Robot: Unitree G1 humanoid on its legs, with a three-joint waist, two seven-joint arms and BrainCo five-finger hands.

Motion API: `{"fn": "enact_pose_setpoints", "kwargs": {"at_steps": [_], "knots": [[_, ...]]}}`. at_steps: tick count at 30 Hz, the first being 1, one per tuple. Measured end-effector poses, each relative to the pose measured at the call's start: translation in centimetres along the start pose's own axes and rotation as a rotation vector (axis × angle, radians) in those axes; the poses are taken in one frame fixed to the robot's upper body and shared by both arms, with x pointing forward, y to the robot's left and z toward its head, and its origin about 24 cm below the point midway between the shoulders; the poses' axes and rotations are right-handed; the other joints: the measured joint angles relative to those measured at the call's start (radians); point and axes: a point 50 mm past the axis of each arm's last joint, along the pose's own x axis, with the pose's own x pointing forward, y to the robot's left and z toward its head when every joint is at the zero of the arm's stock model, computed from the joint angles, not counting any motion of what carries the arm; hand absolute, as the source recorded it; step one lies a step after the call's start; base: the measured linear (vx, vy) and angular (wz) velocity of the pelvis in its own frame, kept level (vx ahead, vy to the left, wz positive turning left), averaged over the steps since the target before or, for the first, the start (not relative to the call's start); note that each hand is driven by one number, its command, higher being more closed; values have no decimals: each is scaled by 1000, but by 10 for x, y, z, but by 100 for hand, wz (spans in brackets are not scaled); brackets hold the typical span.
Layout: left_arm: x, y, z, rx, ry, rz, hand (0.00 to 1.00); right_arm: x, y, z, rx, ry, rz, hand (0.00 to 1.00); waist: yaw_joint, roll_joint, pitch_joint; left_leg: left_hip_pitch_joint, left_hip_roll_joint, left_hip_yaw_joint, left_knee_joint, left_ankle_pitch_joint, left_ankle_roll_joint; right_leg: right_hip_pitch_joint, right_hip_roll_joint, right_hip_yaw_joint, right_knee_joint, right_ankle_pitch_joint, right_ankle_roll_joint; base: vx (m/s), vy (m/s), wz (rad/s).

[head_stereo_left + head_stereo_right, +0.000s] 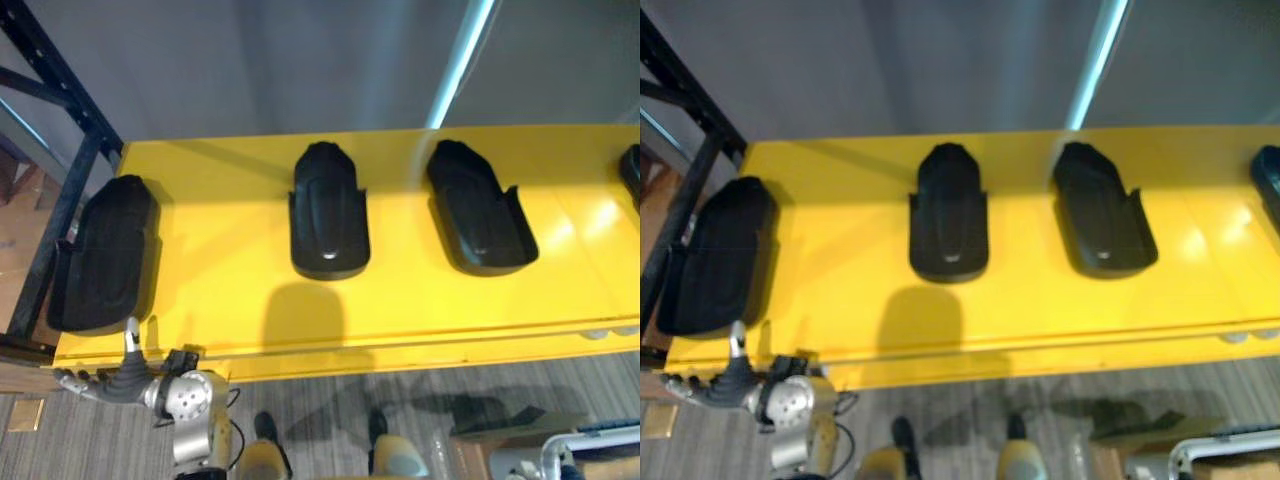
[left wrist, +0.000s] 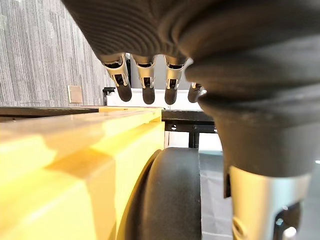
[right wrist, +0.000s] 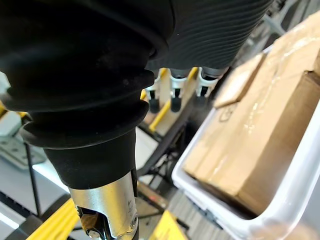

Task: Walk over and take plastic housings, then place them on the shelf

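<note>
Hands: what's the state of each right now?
Left hand: open, fingers spread, holding nothing.
Right hand: open, fingers relaxed, holding nothing.

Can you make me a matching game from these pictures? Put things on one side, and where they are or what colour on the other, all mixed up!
Things:
1. shelf
2. leftmost housing
3. left hand
4. cardboard box

Matches:
A. inside a white bin
B. yellow
C. open, below the shelf's front edge
D. black, at the shelf's left end

Pairs: 1-B, 2-D, 3-C, 4-A.
</note>
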Motion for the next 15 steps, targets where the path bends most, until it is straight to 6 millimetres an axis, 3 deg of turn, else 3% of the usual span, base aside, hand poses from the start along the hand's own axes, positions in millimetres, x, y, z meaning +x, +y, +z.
{"fn": "enact_pose_setpoints", "kwargs": {"at_steps": [7, 15], "knots": [[3, -5, 12, -72, -78, 81, 0, 1, 1, 1, -2, -7, 24, 0, -10, 2, 23, 12, 1, 1, 3, -7, -1, 13, 0, 0, 0, -1, 1, 6, 3, -1], [-2, -10, 39, -170, -208, 84, 0, 1, 2, 2, -24, -38, 48, 0, -18, 4, 24, 13, 3, 1, 6, -9, 3, 14, 0, -1, 2, -3, 5, 0, 0, 0]]}}
